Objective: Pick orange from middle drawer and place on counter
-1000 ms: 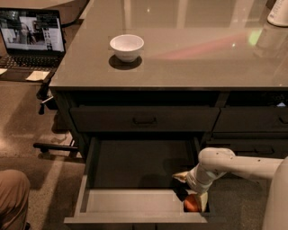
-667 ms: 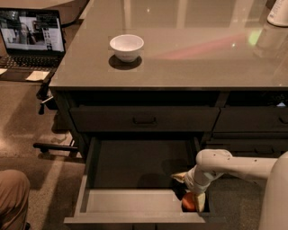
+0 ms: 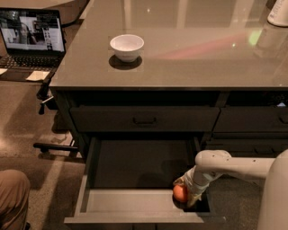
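Observation:
The middle drawer [image 3: 96, 202] is pulled open below the counter [image 3: 189, 58]. The orange [image 3: 180, 193] lies at the drawer's front right corner. My gripper [image 3: 185, 194] reaches down into that corner from the white arm on the right and stands around the orange. Part of the orange is hidden by the gripper.
A white bowl [image 3: 127, 46] stands on the counter's left part. A white object [image 3: 279, 13] stands at the counter's far right. An open laptop [image 3: 31, 40] sits at the left. A closed flat drawer front [image 3: 144, 119] is above the open drawer. A person's knee [image 3: 13, 197] shows at lower left.
The gripper and the orange have shifted slightly left within the drawer's front right corner. The arm is otherwise nearly still.

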You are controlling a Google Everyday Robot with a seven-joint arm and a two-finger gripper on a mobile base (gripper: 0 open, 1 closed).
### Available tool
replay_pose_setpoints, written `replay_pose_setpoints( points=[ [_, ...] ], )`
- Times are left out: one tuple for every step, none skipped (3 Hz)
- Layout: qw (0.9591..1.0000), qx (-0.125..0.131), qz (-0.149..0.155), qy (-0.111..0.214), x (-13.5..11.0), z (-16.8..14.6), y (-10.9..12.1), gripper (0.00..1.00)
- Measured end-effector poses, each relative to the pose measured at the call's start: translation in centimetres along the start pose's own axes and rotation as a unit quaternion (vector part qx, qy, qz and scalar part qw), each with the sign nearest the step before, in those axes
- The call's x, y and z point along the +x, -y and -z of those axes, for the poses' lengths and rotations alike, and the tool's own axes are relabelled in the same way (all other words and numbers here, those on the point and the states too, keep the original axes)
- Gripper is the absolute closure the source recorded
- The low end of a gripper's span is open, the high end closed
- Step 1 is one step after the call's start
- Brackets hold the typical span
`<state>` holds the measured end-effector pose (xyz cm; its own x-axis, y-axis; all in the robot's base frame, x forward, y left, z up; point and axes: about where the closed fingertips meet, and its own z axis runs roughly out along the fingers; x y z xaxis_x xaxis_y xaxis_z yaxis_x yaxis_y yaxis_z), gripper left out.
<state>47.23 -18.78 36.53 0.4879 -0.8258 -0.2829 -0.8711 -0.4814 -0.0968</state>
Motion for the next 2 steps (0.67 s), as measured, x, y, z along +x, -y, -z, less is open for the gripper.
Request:
replay_pose_setpoints(
  points=[
    [0.9999,0.008,-0.007,-0.005,0.03,-0.06,0.1,0.65],
    [0.9998,0.014,-0.008,-0.008,-0.16,-0.11,0.34,0.88]
  ],
)
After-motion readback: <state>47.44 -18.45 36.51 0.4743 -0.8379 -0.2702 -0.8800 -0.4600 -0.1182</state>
